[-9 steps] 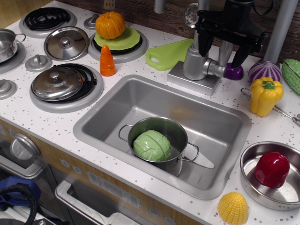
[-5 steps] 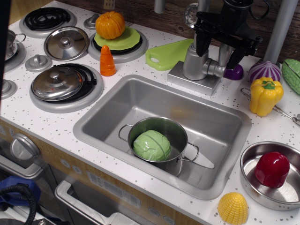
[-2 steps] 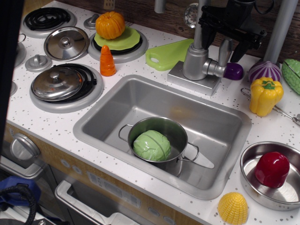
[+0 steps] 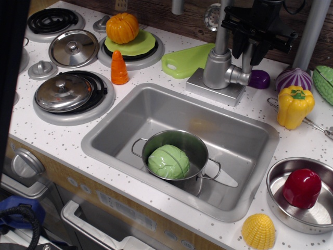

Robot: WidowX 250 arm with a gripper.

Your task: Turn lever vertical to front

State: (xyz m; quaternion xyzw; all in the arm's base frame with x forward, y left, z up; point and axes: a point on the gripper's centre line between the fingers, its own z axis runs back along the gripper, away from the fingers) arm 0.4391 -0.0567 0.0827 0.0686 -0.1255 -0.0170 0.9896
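The grey tap (image 4: 217,66) stands behind the sink on a square base. Its lever (image 4: 240,76), a short silver-grey stub, juts out to the right from the tap's round body. My black gripper (image 4: 250,51) hangs just above and slightly right of the lever. Its fingers (image 4: 238,48) are spread apart and hold nothing. A silver bar shows between them. The clear faceted knob (image 4: 212,16) sits higher up, left of the tap's thin upright pipe (image 4: 222,28).
The steel sink (image 4: 244,133) holds a pot with a green cabbage (image 4: 168,161). A purple eggplant (image 4: 258,79), a purple onion (image 4: 293,79) and a yellow pepper (image 4: 295,105) crowd the right. A green cutting board (image 4: 186,61) lies to the left. A dark band covers the left edge.
My gripper has shifted slightly right, away from the lever and tap body. The lever still points right. The dark band at the left edge has widened.
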